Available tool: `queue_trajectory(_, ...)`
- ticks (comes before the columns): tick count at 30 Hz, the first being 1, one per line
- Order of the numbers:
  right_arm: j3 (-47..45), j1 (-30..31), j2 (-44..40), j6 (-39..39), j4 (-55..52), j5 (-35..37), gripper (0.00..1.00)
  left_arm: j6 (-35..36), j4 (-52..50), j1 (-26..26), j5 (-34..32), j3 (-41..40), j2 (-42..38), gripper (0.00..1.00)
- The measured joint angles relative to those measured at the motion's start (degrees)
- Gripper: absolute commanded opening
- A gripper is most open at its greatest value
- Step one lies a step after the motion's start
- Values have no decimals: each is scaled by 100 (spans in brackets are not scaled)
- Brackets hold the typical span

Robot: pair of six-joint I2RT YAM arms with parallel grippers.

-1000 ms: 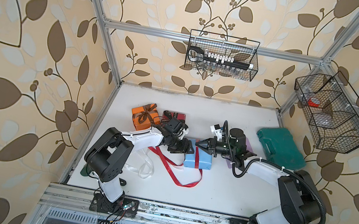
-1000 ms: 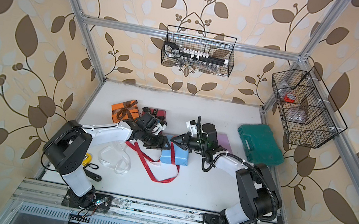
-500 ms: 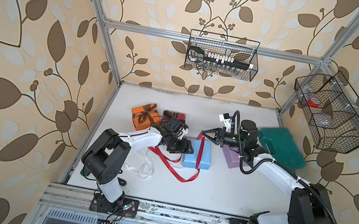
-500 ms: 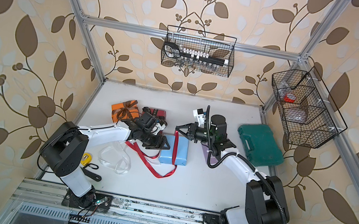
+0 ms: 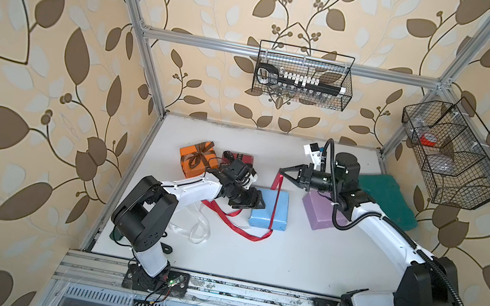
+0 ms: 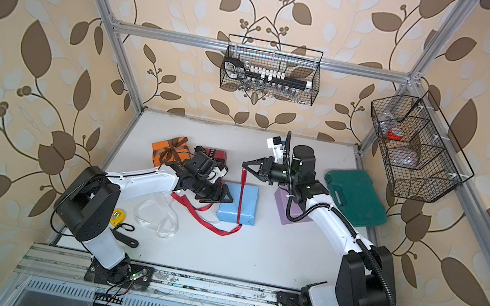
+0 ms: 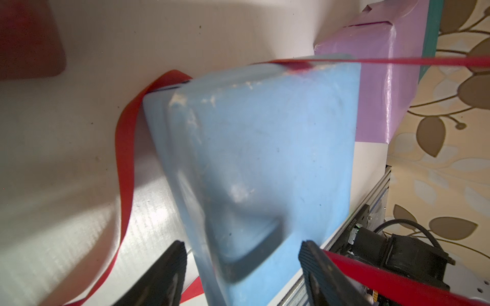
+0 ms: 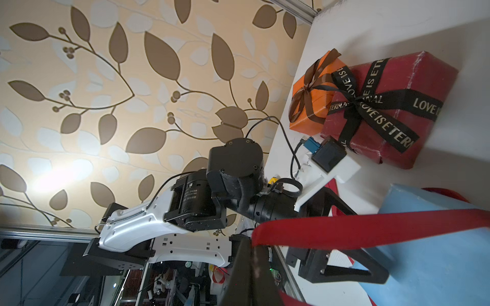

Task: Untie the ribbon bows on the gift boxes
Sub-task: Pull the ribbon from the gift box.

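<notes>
Our right gripper (image 5: 281, 169) is pressed together on the long, flat red satin ribbon (image 5: 275, 207), holding it above the far edge of the light blue paper-wrapped box (image 5: 282, 211). We see the ribbon run taut over the box top, then trail slack across the white table (image 5: 302, 262). Our left gripper (image 5: 257, 203) stands spread at that box's left edge; we cannot tell whether it presses the paper. At the back left, the orange paper-wrapped box (image 5: 196, 170) carries a tied brown satin bow (image 5: 198, 156), touching the dark red box (image 8: 413, 76) with its black lettered bow (image 8: 366, 103). A lilac paper-wrapped box (image 5: 318, 211) sits beneath our right arm (image 5: 376, 228).
</notes>
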Motion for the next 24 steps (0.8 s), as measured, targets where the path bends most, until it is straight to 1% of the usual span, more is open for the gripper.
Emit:
queue_trajectory(9,710,-39,2,-315,-437,-24,0,-68,-2,-2,70,212,0,72)
queue_trajectory(15,1023,-42,48,-520,-719,-37,0,-160,0,-74,116,302,11,72)
queue_trajectory(24,1425,-76,76,-695,-1064,-37,0,-181,35,-151,138,343,293,73)
